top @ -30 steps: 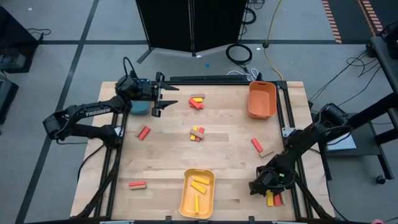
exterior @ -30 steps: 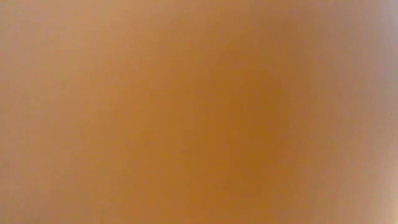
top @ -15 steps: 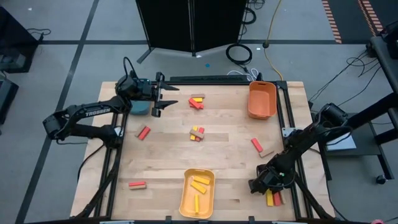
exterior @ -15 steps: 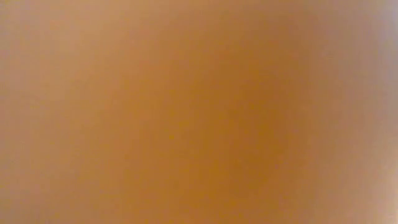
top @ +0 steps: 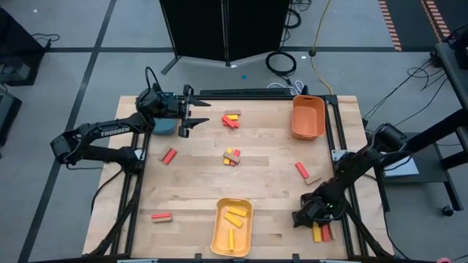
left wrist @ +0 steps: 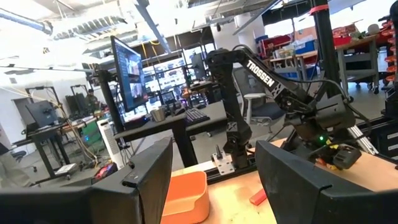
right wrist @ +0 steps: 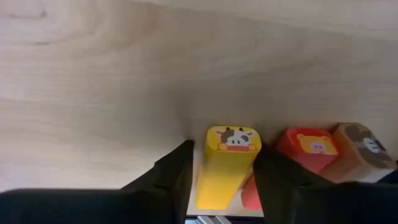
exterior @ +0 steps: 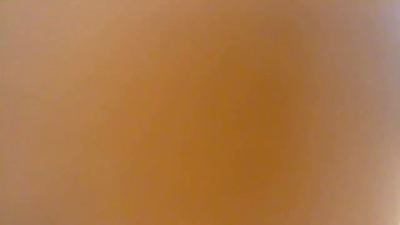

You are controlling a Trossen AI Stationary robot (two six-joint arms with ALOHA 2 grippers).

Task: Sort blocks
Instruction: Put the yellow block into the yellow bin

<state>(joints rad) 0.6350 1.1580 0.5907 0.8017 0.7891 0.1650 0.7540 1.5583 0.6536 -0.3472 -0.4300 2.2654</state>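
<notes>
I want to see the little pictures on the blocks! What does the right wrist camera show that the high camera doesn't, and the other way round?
Only the right wrist view shows a cow face on the end of the yellow block between the right gripper jaws, and animal faces on the red block and tan block beside it.

Only the high view shows the yellow tray, orange tray, the other scattered blocks, and the left gripper open near the teal tray.

Both show the wooden table and those three blocks at its near right corner.
</notes>
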